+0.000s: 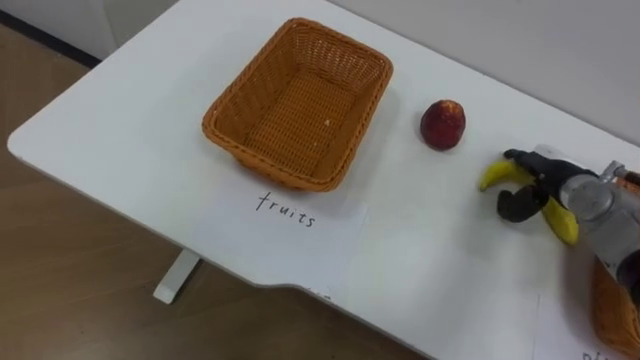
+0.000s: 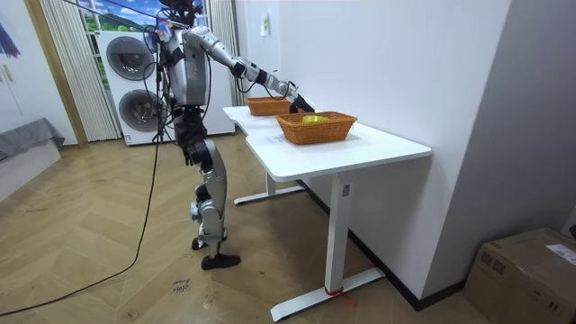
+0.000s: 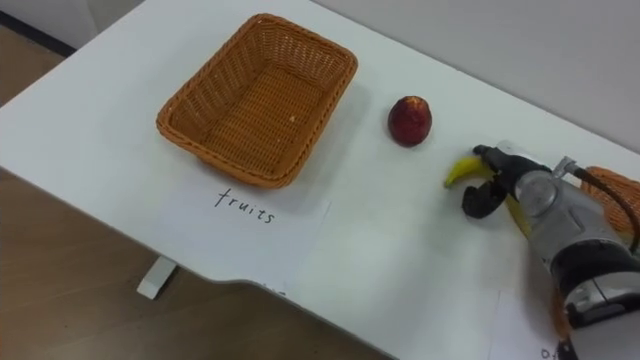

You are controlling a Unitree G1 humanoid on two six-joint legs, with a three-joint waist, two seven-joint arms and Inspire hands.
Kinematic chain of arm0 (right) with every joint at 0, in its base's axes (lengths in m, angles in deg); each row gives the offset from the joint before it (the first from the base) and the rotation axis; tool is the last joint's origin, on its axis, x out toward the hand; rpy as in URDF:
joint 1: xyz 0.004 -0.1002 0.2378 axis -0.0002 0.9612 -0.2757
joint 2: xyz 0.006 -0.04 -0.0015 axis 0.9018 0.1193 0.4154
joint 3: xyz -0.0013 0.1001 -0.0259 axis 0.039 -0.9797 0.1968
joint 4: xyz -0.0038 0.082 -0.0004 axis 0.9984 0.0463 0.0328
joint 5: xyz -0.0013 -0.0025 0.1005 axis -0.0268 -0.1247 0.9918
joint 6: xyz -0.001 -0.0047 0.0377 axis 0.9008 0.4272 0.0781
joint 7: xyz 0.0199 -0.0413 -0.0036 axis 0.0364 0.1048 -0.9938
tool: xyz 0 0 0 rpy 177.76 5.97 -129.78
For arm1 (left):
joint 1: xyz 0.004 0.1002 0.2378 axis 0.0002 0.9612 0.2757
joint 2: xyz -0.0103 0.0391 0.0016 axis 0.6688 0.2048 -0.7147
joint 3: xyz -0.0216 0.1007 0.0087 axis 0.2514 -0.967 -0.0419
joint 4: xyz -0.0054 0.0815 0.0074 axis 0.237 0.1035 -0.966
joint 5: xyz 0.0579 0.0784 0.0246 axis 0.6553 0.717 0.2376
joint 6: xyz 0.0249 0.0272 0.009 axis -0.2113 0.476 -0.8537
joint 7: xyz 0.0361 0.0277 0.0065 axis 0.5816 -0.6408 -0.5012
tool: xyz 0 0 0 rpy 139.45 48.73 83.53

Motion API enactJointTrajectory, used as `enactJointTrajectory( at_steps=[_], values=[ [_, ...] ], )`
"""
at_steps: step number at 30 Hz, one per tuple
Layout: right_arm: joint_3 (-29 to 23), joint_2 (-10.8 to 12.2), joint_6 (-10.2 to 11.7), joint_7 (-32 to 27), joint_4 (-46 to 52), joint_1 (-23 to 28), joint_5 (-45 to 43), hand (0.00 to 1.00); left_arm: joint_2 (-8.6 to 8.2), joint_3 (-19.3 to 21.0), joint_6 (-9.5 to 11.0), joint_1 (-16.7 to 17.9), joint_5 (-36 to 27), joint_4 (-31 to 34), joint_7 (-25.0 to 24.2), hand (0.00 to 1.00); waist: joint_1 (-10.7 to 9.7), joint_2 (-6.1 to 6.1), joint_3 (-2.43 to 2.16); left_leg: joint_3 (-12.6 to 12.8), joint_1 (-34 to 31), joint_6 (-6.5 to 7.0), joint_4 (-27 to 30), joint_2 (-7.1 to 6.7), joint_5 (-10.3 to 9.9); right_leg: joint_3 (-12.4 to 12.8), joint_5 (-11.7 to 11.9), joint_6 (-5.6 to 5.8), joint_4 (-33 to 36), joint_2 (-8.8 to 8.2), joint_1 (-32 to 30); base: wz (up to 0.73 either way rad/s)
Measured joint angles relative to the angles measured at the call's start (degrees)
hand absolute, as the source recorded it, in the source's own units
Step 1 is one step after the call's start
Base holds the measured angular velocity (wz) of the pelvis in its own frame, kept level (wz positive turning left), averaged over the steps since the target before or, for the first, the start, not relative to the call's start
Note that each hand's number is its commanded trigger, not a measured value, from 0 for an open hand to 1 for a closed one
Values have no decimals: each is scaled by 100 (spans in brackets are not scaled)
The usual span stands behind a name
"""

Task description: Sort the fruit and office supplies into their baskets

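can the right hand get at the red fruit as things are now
Probably not yet. The right hand has its fingers open round the banana, so it is occupied. The way itself looks free: just bare table between it and the red fruit.

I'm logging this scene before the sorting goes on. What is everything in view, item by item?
table: one, white, along the wall
left basket: one, orange-brown wicker, empty, on the table's left part
paper label: one, white with handwriting, on the table in front of the left basket
red fruit: one, dark red, on the table right of the left basket, apart from it
banana: one, yellow, right of the red fruit, between the right hand's open fingers
right basket: one, orange-brown wicker, at the table's right end, something yellow inside
washing machines: two, white, stacked behind the robot
cardboard box: one, brown, on the floor
right hand: one, dark and silver, fingers open round the banana
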Motion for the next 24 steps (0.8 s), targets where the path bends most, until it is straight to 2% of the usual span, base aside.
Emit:
enactJointTrajectory(
  at_steps=[11, 12, 13, 14, 19, 24],
  values=[
    [1, -15, -65, 87, 2, -34, -5, 0, 8, 0, 2, 13, 1, -2, -74, 0, 11, -26, 14, -24, -14, -3, -3, -1, 3, -28, 5, 0, -2, 2, -2, 0],
    [1, -15, -65, 87, 1, -34, -5, 53, 8, 0, 2, 11, 2, -2, -75, 0, 10, -26, 14, -24, -13, -3, -3, -1, 3, -28, 5, 0, -2, 1, -2, 0],
    [1, -15, -65, 87, 1, -34, -5, 65, 8, 1, 2, 10, 4, -2, -74, 0, 8, -27, 14, -24, -12, -3, -3, -1, 3, -27, 5, 0, -2, 1, -2, 0],
    [1, -15, -65, 87, 1, -34, -5, 100, 9, 2, 2, 10, 4, -2, -74, 0, 8, -28, 14, -24, -12, -3, -3, -1, 4, -27, 5, 0, -2, 2, -3, 0],
    [-19, -22, -95, -6, 22, -88, -246, 100, 10, 2, 6, 17, 6, -6, -73, 0, 10, -36, 9, -24, -7, -4, -9, 0, 4, -27, 5, 0, -6, 4, -1, 0],
    [-14, -135, -164, -84, 38, -219, -529, 100, 12, 0, 22, 23, 7, -8, -74, 0, 20, -63, 8, -36, 3, -8, -13, 5, 7, -49, 5, 0, -20, 13, 8, 0]
  ],
)
